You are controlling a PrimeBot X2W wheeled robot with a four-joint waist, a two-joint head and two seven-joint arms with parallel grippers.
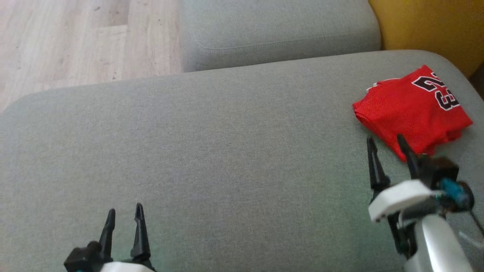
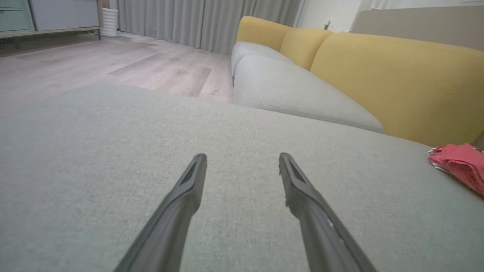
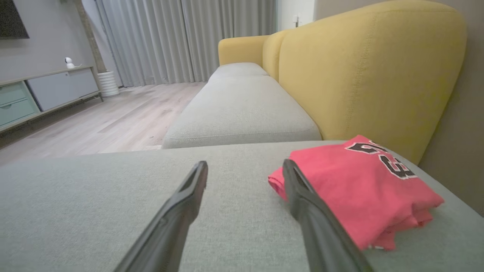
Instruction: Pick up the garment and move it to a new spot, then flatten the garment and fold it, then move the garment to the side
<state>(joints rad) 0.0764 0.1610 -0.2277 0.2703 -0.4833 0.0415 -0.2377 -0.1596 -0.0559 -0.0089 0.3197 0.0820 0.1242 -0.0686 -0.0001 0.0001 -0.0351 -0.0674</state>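
Grey cushion (image 1: 211, 151), red garment (image 1: 408, 109), yellow backrest (image 3: 359, 75), wood floor (image 1: 75, 37)

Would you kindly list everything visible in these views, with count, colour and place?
garment: one, red with black-and-white numerals, folded, far right of the large cushion
large cushion: one, grey, foreground, under both grippers
seat cushions: two, grey, beyond the large cushion
backrest: several sections, yellow, behind the seat cushions
floor: one, pale wood, left of the seat cushions
curtains: count unclear, grey, far wall
cabinet: one, grey and green, left of the curtains
left gripper: one, dark, lower left of head view, jaws open
right gripper: one, dark, lower right, jaws open, by the garment's near edge
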